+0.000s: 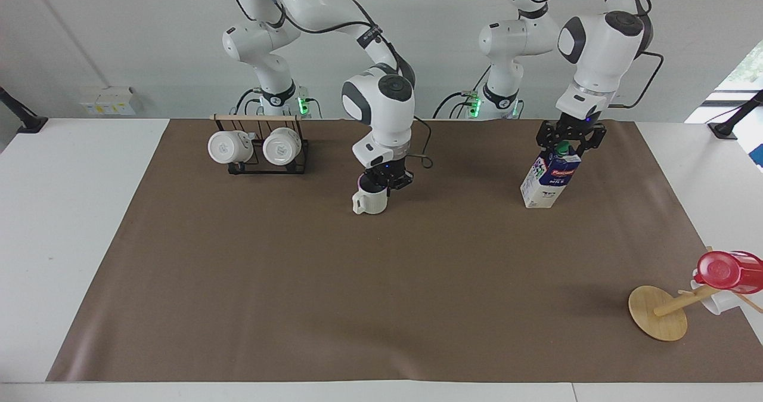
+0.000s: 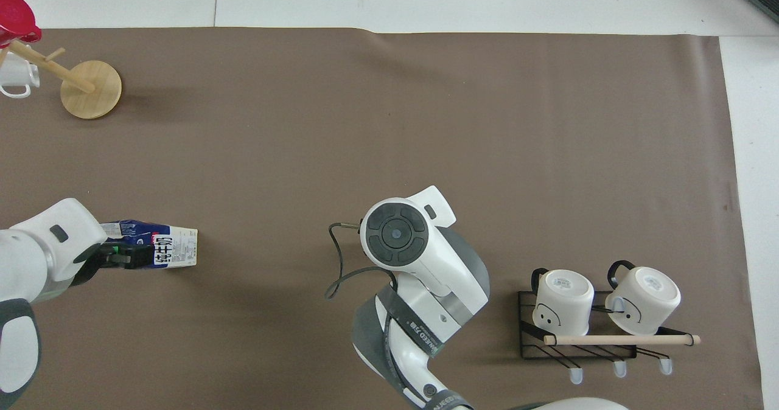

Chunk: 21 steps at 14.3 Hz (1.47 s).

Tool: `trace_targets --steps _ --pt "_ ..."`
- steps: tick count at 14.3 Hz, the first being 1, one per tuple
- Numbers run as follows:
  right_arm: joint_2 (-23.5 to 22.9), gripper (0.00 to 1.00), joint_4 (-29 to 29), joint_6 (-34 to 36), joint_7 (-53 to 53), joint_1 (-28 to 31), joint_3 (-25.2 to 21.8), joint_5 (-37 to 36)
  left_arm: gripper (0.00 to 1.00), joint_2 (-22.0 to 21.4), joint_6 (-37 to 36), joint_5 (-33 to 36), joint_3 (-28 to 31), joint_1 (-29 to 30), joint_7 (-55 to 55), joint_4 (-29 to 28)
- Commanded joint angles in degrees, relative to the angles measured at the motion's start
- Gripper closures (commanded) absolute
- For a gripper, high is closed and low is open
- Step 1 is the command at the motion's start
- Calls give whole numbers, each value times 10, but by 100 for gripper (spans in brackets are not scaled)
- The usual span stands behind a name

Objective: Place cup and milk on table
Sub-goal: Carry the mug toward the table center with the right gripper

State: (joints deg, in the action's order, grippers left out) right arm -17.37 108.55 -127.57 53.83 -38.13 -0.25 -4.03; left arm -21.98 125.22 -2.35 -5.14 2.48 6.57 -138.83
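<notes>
Near the worktop edge closest to the robots, right gripper pinches the cup, left gripper is closing around the milk; release only once each base sits flat.

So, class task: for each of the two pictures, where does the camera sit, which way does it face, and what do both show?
Facing view: high across the table, looking at the robots; both arms show, right pincer at the cup, left pincer at the milk.
Overhead view: above the robots' end, looking steeply down; the arms enter from below, hiding the cup.
Shared: milk, mug rack, brown table.
</notes>
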Motion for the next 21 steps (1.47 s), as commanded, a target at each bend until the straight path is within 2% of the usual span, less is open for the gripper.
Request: trace_targets --steps 1,4,5,6,7,8,12,18,21 --pt "12 100 18 -21 -15 2 1 -2 26 -4 16 -4 -5 9 14 -11" --pt "12 100 18 -21 -19 2 2 -1 35 -5 13 -4 -5 9 14 -10" --pt "12 92 18 -21 -20 4 2 -1 37 -5 13 -4 -5 9 14 -10" --pt "12 48 18 -21 -22 5 2 0 39 -4 12 -4 -5 9 15 -9" --pt "12 13 18 -21 -22 5 2 3 41 -4 12 -4 -5 9 19 -8" --pt "12 0 18 -20 -23 5 2 3 42 -4 10 -4 -5 9 21 -7" --pt "20 0 2 -18 -39 8 1 2 46 -4 -6 -4 -4 10 26 10" --pt "102 0 -3 24 -131 74 -2 3 46 -2 -68 -3 -11 0 10 67" --pt "128 0 -25 74 -185 115 -4 3 46 6 -116 -3 -43 -5 -56 114"
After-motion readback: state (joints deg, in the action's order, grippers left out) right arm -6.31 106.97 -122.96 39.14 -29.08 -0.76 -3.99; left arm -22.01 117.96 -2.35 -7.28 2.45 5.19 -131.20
